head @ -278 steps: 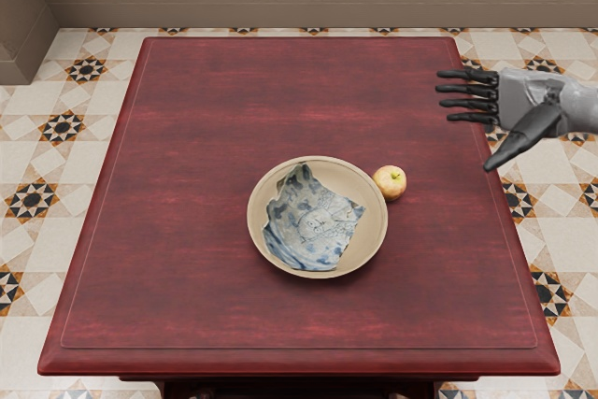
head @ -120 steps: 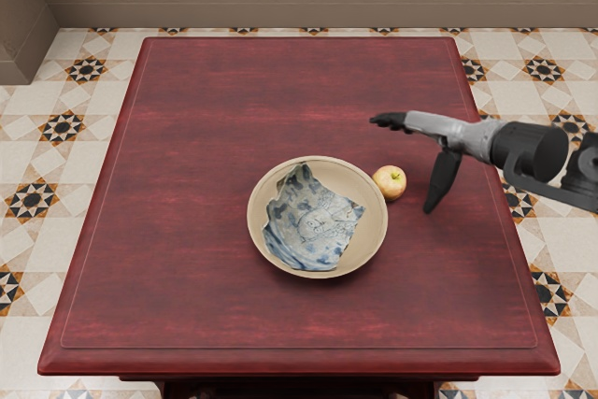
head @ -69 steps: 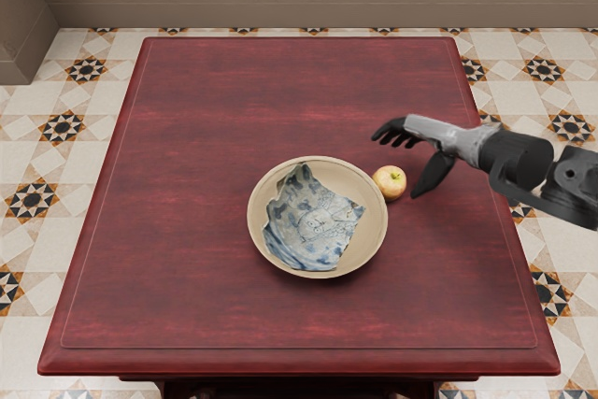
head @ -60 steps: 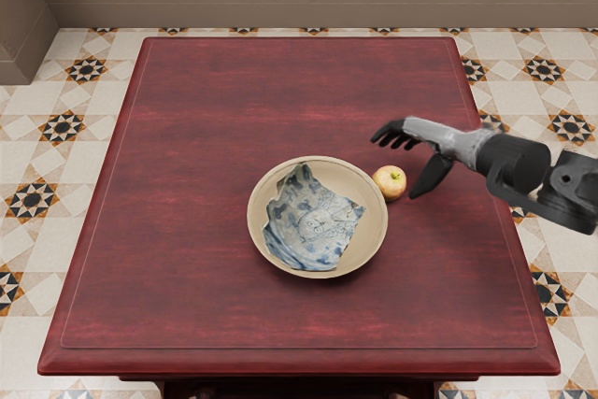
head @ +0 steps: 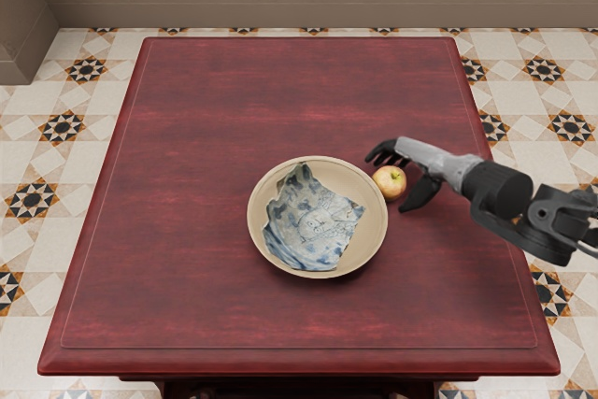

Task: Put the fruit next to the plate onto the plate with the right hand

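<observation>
The right hand (head: 408,163) brackets the apple (head: 390,182), fingers wide, ready to grasp. The plate (head: 254,215) waits just beside.

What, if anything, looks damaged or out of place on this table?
The plate looks odd: its blue-and-white pattern fills only a jagged, shard-like patch inside. The apple sits beside it, nothing spilled.

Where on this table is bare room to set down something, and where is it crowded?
Free: the far half of the table behind the plate, the left side, the front strip. Crowded: right of the plate, where the apple lies with the open right hand beside it.
</observation>
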You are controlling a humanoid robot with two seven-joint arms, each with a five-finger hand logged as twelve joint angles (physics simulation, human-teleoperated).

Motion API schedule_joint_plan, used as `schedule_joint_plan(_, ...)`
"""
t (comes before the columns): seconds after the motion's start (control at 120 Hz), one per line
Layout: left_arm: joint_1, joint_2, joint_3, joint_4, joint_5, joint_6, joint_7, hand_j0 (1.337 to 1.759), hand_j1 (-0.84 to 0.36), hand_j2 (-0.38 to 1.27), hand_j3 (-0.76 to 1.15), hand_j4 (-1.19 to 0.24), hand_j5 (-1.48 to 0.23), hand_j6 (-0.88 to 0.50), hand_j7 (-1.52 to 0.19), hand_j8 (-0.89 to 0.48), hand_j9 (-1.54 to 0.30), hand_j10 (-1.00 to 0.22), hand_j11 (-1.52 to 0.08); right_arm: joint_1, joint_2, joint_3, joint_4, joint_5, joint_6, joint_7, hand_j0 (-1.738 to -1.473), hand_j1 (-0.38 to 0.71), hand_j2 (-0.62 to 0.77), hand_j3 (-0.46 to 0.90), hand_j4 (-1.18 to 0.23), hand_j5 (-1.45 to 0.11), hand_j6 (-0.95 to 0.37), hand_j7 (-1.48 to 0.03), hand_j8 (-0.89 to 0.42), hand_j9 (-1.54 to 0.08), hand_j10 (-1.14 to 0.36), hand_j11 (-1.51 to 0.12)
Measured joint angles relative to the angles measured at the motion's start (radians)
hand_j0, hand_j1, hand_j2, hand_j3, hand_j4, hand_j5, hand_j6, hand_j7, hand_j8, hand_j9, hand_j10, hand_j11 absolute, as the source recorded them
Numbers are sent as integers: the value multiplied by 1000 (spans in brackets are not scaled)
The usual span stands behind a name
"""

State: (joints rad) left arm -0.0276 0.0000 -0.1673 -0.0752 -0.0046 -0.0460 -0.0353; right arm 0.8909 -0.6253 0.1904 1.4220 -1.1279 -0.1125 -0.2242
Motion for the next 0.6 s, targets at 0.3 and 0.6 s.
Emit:
schedule_joint_plan(0.3, 0, 0, 0, 0, 0, 0, 0, 1658, 53, 50, 0, -247, -321, -247, -321, -247, -321, -247, -321, 0, 2, -2, -1, 0, -4, -1, -1657, 220, -13, 0, -499, -655, -447, -650, -441, -654, -499, -655)
schedule_joint_plan(0.6, 0, 0, 0, 0, 0, 0, 0, 1658, 53, 50, 0, -247, -321, -247, -321, -247, -321, -247, -321, 18, -30, 4, -5, 27, 12, -1, -1656, 251, 251, 0, -625, -840, -475, -825, -464, -843, -622, -846)
